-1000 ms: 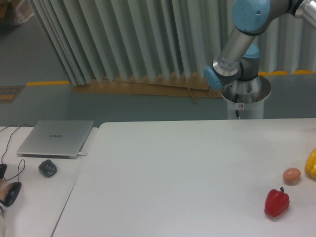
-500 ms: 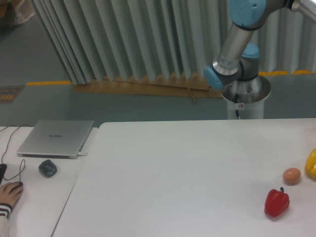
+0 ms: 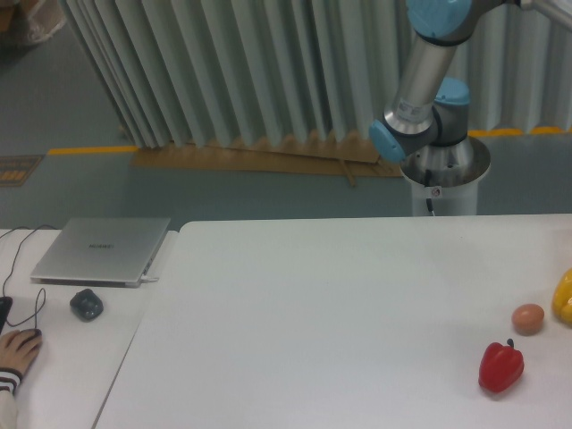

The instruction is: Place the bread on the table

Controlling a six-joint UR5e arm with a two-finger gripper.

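**Inspector A:** State the condition of the table [image 3: 340,304].

**Inspector B:** White top, matte. Near its right edge stand a red pepper [image 3: 500,366], a small brown egg-like ball [image 3: 528,318] just behind it, and part of a yellow fruit [image 3: 563,297] cut off by the frame edge. All three sit where they sat a second ago.

**Inspector A:** And the bread?

**Inspector B:** Not visible anywhere in the view; its position cannot be given.

**Inspector A:** The arm?

**Inspector B:** Only the arm [image 3: 420,80] base and lower links show, behind the table's far right side. Compared with a second ago, the upper blue joint has risen and drawn slightly left, so less of it shows at the top of the frame. The gripper is out of the picture, so the state of its fingers cannot be told.

**Inspector A:** Anything else altered?

**Inspector B:** On the side desk [image 3: 71,357], a hand [image 3: 16,350] rests at the lower left edge, placed as it was half a second ago; a second ago it lay further left, at the very edge. The closed laptop [image 3: 100,250] and the dark mouse [image 3: 87,305] are unmoved.
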